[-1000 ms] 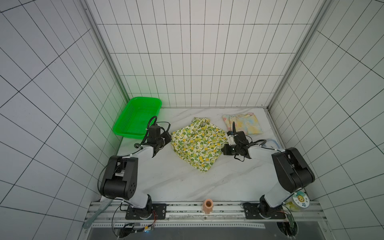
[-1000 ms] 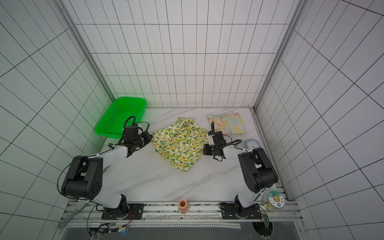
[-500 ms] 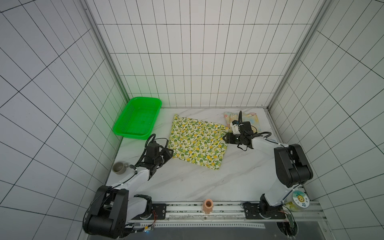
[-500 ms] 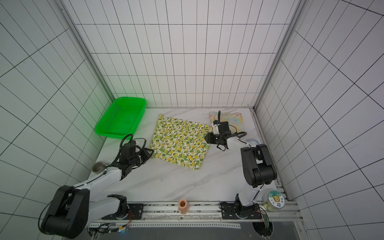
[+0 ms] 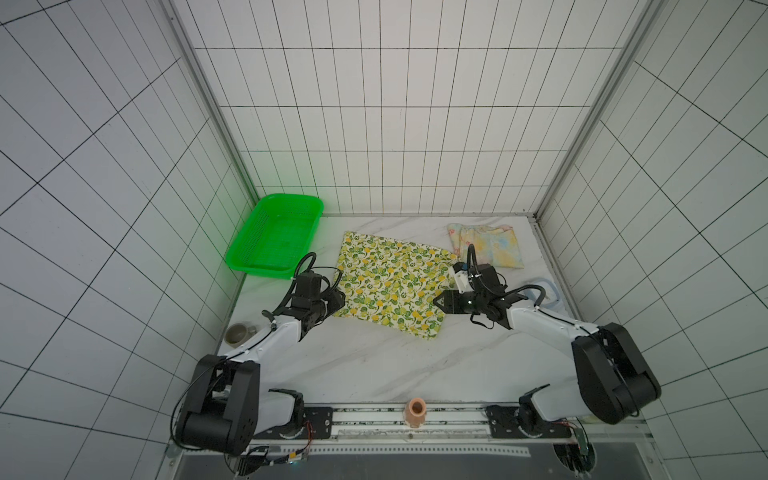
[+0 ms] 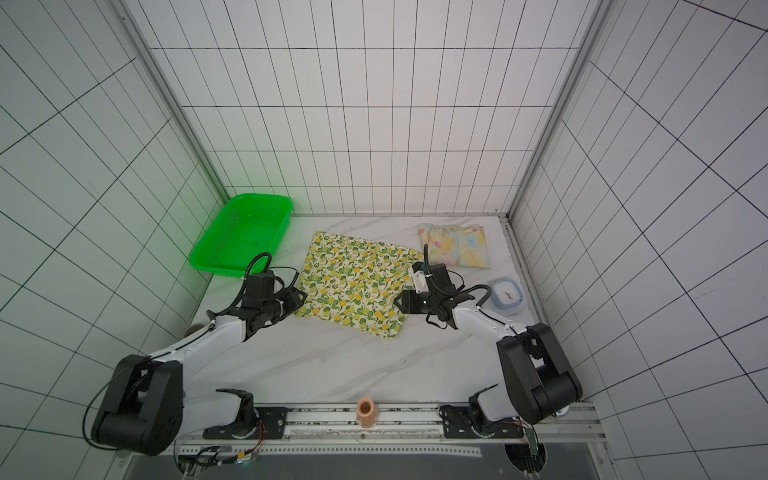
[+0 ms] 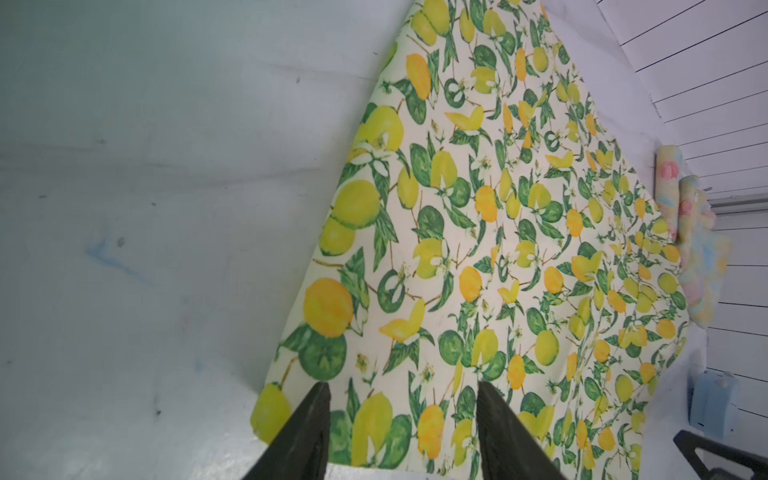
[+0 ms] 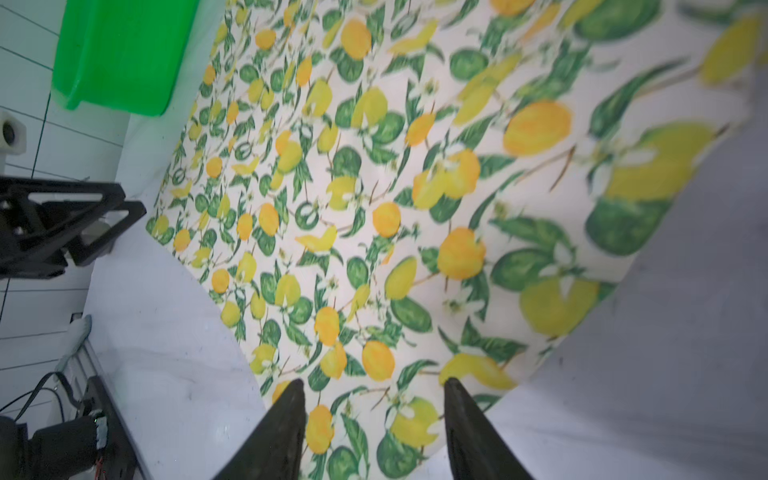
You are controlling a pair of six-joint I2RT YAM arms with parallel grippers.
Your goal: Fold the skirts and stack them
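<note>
Lemon skirt [image 5: 390, 286]: lay spread flat at mid-counter [image 5: 353, 365].
Pastel floral skirt [image 5: 486, 245]: folded, at the back right of the counter, just beside the lemon skirt's far right corner.
Left claw [image 7: 401, 388]: fingers stood apart over the lemon skirt's near left corner, gripping nothing.
Right claw [image 8: 374, 384]: fingers likewise apart at the skirt's right edge, gripping nothing.
Green basket [image 5: 274, 241]: back left corner.

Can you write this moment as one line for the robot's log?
lemon skirt: spread flat | pastel skirt: folded, apart, back right | left gripper: open over lemon skirt's edge | right gripper: open over lemon skirt's edge
</note>
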